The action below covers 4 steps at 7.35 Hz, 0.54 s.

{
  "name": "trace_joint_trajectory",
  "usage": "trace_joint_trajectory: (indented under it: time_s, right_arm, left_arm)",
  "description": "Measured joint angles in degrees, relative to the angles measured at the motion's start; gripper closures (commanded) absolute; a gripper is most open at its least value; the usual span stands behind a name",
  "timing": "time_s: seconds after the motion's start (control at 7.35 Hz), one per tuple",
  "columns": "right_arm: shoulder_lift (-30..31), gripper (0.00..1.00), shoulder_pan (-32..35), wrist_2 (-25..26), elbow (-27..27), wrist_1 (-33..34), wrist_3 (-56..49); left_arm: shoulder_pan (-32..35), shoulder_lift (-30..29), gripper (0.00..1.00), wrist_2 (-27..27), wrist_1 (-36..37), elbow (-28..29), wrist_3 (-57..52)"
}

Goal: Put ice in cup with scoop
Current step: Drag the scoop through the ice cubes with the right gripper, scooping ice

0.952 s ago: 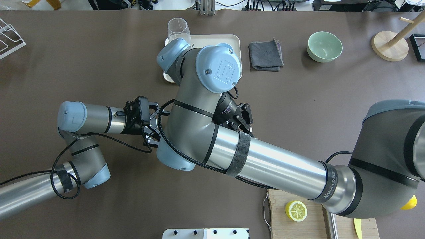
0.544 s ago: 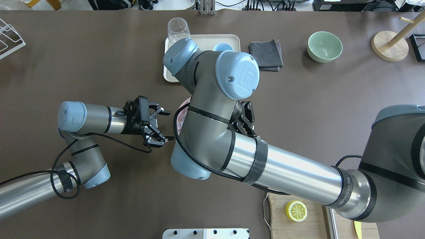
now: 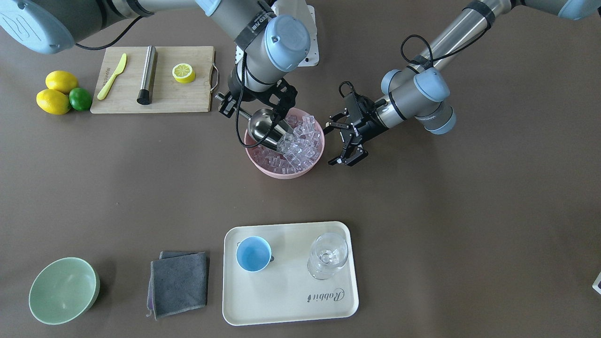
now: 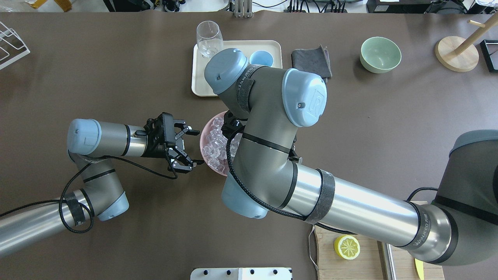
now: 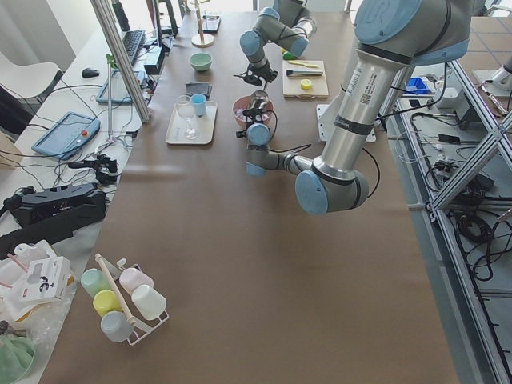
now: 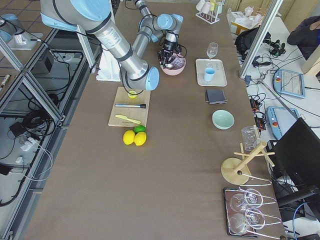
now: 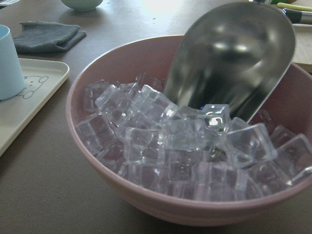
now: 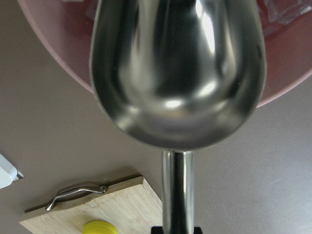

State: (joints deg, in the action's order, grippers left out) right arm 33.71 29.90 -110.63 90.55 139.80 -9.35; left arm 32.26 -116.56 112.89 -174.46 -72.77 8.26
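**Dipping into the ice with the scoop**

Down among the ice (image 3: 296, 145) with the front lip of the scoop (image 3: 264, 126), shiny trough tilted, slim handle slanting up and out over the robot-side rim of the pink bowl (image 3: 281, 174). Clamped on that handle by the right hand (image 3: 235, 107), fingers closed around it. Clear cubes heaped across most of the bowl.

Just beside the bowl's other flank, the left hand (image 3: 332, 144), spread wide and gripping nothing; hard to say from these angles whether brushing the rim or just clear of it.

Well apart, toward the far side of the desk (image 3: 469, 211) from the robot, the light-blue cup (image 3: 253, 253), upright on a cream tray (image 3: 291, 300), near its left end in the front-facing view, with a clear stemmed glass (image 3: 328, 256) to its right on the same tray. Left of the tray there, a folded grey cloth (image 3: 181, 281), then a pale green bowl (image 3: 63, 291).

Back near the robot, a wooden board (image 3: 188, 98) with a half lemon (image 3: 183, 72), a yellow knife (image 3: 111, 76) and a steel cylinder (image 3: 148, 72); beside it, two lemons (image 3: 61, 81) and a lime (image 3: 80, 98).
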Motion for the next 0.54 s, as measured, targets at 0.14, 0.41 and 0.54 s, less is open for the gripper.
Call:
trace_joint_trajectory:
  time_s: [0.14, 0.41, 0.54]
  right_arm:
    - [0.6, 1.0, -0.13, -0.06, 0.13, -1.26, -0.3]
    - [1.64, 1.0, -0.47, -0.17, 0.5, -3.89, -1.16]
    - [2.59, 1.0, -0.5, -0.2, 1.76, -4.59, -1.84]
  left_arm:
    - [0.0, 0.01, 0.02, 0.0, 0.0, 0.0, 0.0]
    - [0.0, 0.07, 0.02, 0.04, -0.01, 0.0, 0.0]
    - [0.0, 0.1, 0.02, 0.05, -0.05, -0.05, 0.0]
